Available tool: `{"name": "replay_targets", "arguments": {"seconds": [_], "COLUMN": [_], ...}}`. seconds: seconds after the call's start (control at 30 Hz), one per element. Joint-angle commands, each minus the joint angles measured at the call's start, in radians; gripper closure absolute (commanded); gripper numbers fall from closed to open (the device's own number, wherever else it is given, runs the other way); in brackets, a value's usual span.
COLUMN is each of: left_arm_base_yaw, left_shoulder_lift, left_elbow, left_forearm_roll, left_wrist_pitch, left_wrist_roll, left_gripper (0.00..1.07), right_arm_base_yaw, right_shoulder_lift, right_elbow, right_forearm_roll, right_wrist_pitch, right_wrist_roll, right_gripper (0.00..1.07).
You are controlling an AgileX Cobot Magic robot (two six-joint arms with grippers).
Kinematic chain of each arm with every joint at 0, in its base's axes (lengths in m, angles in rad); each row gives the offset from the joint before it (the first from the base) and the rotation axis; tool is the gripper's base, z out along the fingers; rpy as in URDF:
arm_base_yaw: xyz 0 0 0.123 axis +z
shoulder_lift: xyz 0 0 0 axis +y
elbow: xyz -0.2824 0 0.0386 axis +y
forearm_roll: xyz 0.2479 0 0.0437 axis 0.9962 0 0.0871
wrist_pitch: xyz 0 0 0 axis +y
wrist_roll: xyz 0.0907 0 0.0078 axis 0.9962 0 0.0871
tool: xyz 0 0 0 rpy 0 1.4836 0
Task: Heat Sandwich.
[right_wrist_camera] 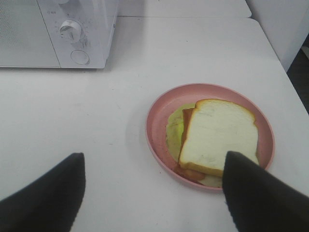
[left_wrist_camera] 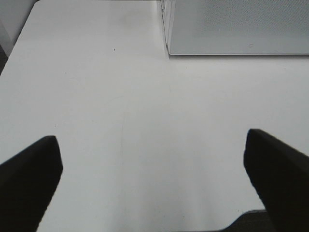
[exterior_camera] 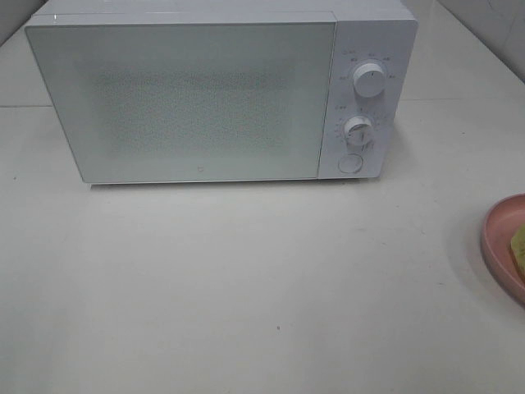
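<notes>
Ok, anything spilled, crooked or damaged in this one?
Nothing serious. The sandwich sits on the pink plate with its filling poking out past the bread on one side. The microwave is shut and nothing is spilled.

White-bread sandwich (right_wrist_camera: 218, 137) with yellow-green filling, flat on pink plate (right_wrist_camera: 157, 121).

Ext high view: plate (exterior_camera: 499, 238) & sandwich (exterior_camera: 518, 245) cut off by frame edge; microwave (exterior_camera: 205, 98) dial marks unreadable.

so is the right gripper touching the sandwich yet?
Apart. Right wrist view: right gripper is open and empty, raised above the table, nearer the camera than the sandwich on the pink plate.
</notes>
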Motion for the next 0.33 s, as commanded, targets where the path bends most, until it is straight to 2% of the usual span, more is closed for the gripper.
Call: {"name": "replay_targets", "arguments": {"seconds": [0.03, 0.33], "left_arm_base_yaw": [0.001, 0.001], "left_shoulder_lift": [-0.023, -0.023], "left_elbow": [0.001, 0.001], "left_forearm_roll": [-0.002, -0.002], "left_wrist_pitch": [-0.012, -0.012], "left_wrist_roll": [-0.002, -0.002], "left_gripper": [0.09, 0.09], "right_arm_base_yaw": [-0.006, -0.006], "right_shoulder_lift": [-0.028, -0.028], "right_elbow": [0.001, 0.001], "right_forearm_roll": [0.002, 0.002], "right_wrist_pitch": [-0.007, -0.007], "right_wrist_roll": [-0.010, -0.009], "right_gripper": [0.32, 0.32]}}
